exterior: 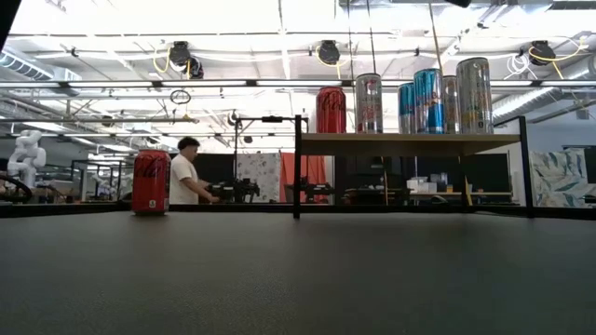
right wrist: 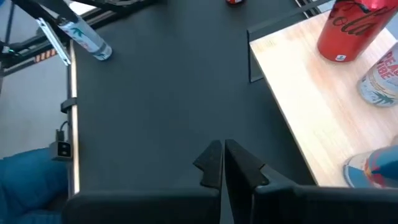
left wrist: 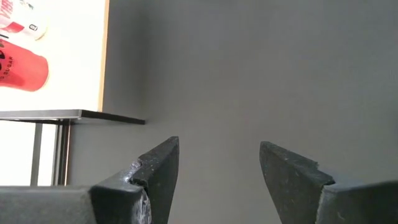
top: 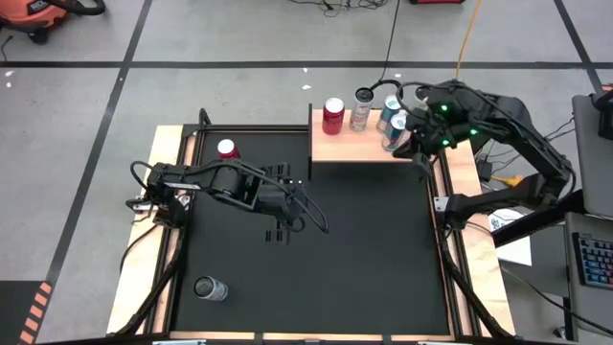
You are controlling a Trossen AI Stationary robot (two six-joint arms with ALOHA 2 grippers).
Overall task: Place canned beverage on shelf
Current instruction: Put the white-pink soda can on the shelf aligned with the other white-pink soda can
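The pale-wood shelf [top: 356,147] stands at the table's far edge on black supports. On it stand several cans upright: a red one [top: 332,115], three silver ones [top: 361,109] and blue ones [top: 392,122]. My right gripper [right wrist: 224,162] is shut and empty, just off the shelf's right end [top: 422,165], above the black table. My left gripper [left wrist: 219,174] hangs open over the table's middle [top: 319,223], nothing between its fingers. Another red can [top: 228,149] stands on the table at the far left, and a silver can [top: 211,288] stands upright at the near left.
Narrow wooden strips [top: 165,240] edge the black table. In the low view the shelf board [exterior: 410,142] sits well above the tabletop, with open room beneath. A person [exterior: 191,172] stands far behind the table. Cables and a keyboard [top: 594,259] lie off the right side.
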